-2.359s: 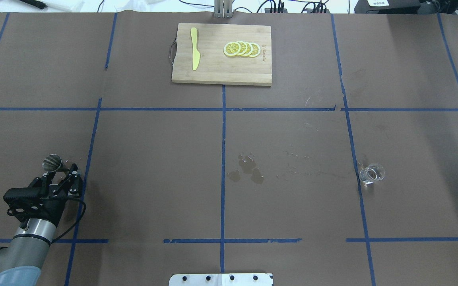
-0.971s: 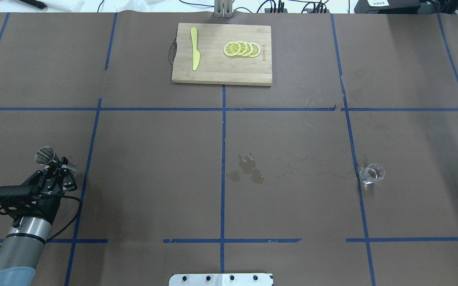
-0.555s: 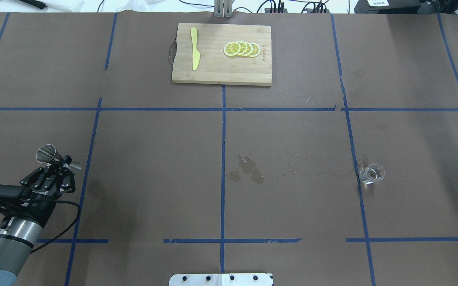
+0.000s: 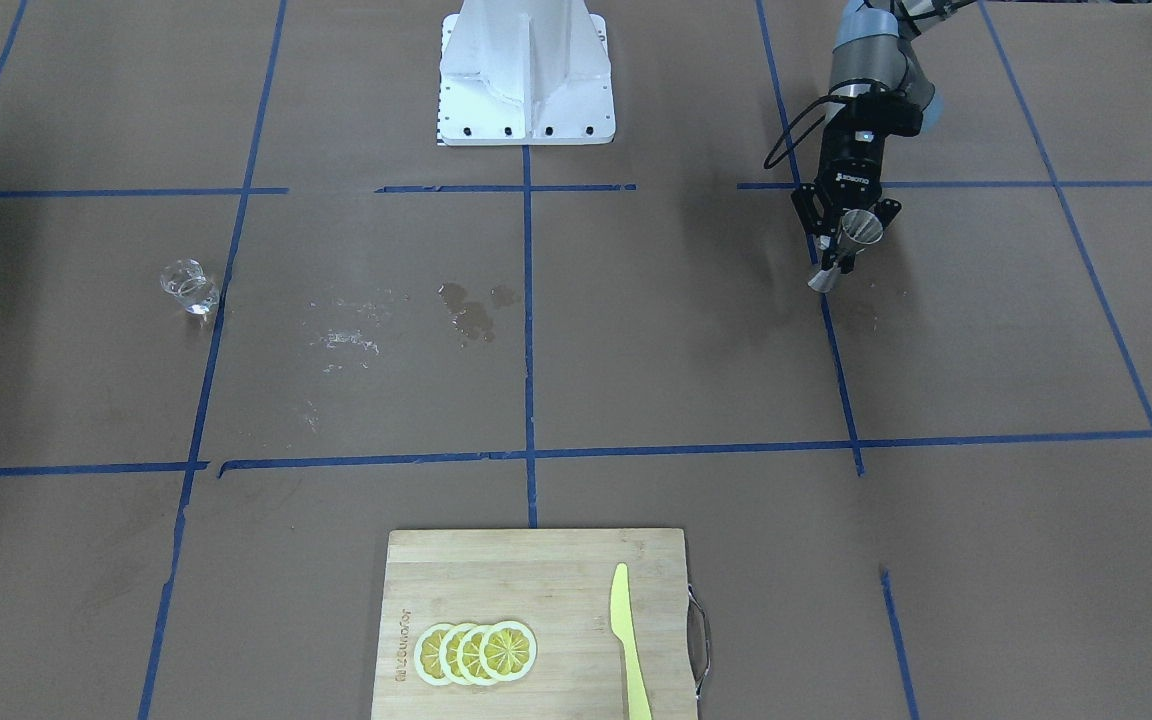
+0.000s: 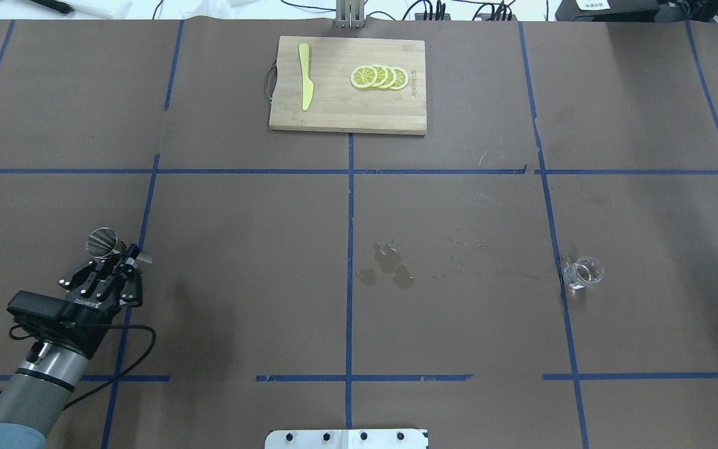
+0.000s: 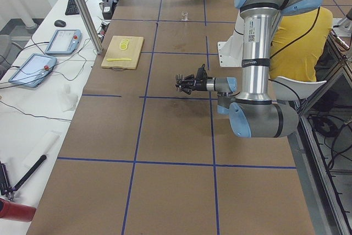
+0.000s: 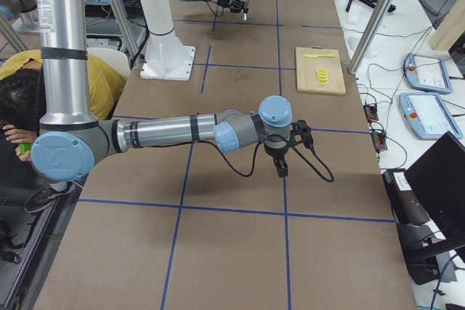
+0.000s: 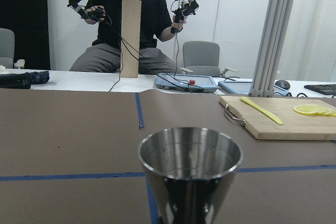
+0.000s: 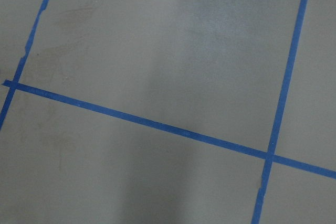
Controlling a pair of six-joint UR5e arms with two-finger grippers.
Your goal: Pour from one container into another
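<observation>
My left gripper [image 5: 121,259] is shut on the steel jigger [image 5: 105,243] at its narrow waist and holds it clear of the table at the near left. In the front-facing view the left gripper [image 4: 844,245] carries the jigger [image 4: 860,229] at the upper right. The left wrist view shows the jigger [image 8: 190,174] close up, its open cup upward and about upright. The clear glass cup [image 5: 582,272] stands alone at the right on a blue tape line, also seen as the cup [image 4: 188,285]. My right gripper [image 7: 280,169] hangs over bare table; it is wide open.
A wooden cutting board [image 5: 346,112] at the far middle holds lemon slices [image 5: 379,77] and a yellow knife [image 5: 305,76]. Wet spots [image 5: 387,265] mark the table's middle. A person in yellow [image 6: 300,42] sits behind the robot base.
My left gripper shut on the jigger, lifted it off the table and carried it a little to the right. The glass cup has not moved.
</observation>
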